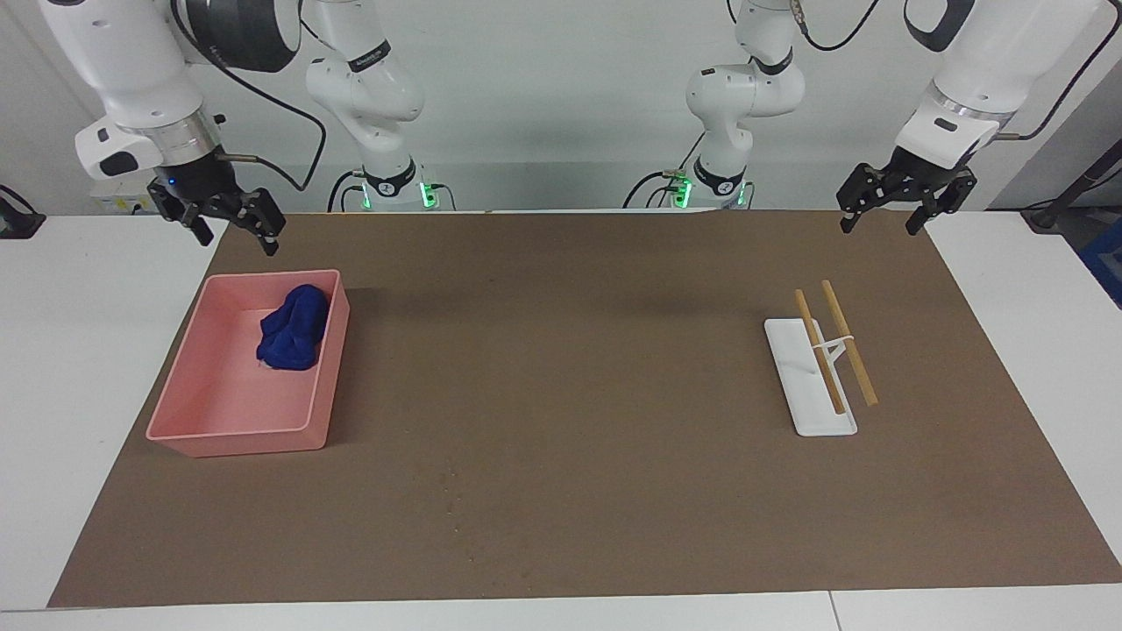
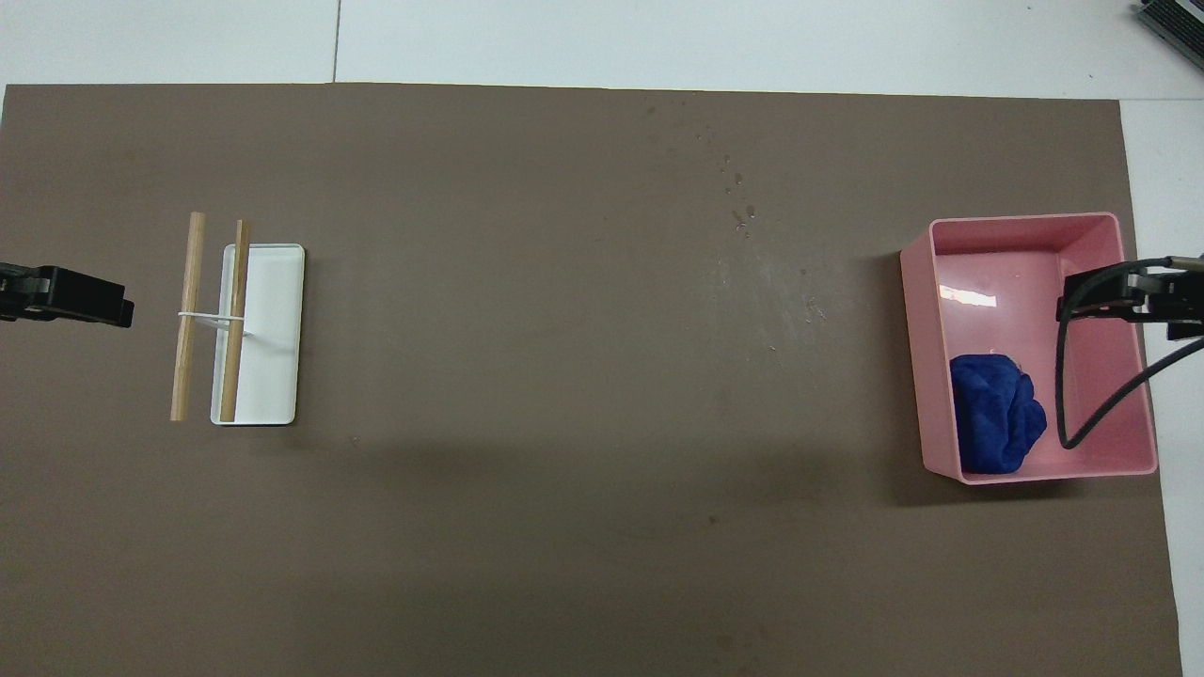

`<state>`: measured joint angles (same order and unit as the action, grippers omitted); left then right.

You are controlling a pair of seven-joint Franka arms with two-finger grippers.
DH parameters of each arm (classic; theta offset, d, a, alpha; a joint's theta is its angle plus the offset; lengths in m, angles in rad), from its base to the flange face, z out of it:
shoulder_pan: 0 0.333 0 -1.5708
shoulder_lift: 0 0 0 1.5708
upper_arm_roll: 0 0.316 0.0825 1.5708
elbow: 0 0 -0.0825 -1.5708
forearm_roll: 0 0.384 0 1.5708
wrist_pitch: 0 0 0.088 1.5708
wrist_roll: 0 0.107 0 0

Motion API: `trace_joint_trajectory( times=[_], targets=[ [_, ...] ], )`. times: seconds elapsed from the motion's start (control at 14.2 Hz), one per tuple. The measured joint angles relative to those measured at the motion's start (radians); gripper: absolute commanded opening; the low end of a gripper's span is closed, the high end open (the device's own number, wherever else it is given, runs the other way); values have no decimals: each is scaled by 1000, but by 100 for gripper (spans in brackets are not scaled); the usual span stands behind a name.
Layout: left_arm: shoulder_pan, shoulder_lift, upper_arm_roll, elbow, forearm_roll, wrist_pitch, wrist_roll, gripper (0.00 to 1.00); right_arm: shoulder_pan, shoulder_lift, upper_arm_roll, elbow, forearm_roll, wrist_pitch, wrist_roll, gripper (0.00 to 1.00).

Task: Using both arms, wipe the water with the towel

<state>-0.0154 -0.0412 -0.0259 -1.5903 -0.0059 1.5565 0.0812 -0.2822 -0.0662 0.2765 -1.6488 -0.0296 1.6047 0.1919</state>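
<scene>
The crumpled royal-blue cloth towel lies in the pink plastic tub, its long axis running toward the robots. Faint water specks dot the brown mat mid-table. No writing is readable. Right gripper and left gripper hang spread apart, empty.

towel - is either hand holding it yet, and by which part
No. The towel lies loose in the pink tub; the right hand and left hand hold nothing.

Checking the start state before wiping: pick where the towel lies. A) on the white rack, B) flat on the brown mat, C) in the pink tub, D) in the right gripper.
C: the towel lies bunched inside the pink tub, at the end nearer the robots.
</scene>
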Motion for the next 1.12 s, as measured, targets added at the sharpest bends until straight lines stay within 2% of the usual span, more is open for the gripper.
trace_joint_trajectory(
  times=[0.63,1.12],
  targets=[
    [0,0,0,0,0,0,0,100,70,33,5,109,-4,-31,42,100],
    [0,0,0,0,0,0,0,100,94,34,-23,120,-4,-74,42,100]
  ],
)
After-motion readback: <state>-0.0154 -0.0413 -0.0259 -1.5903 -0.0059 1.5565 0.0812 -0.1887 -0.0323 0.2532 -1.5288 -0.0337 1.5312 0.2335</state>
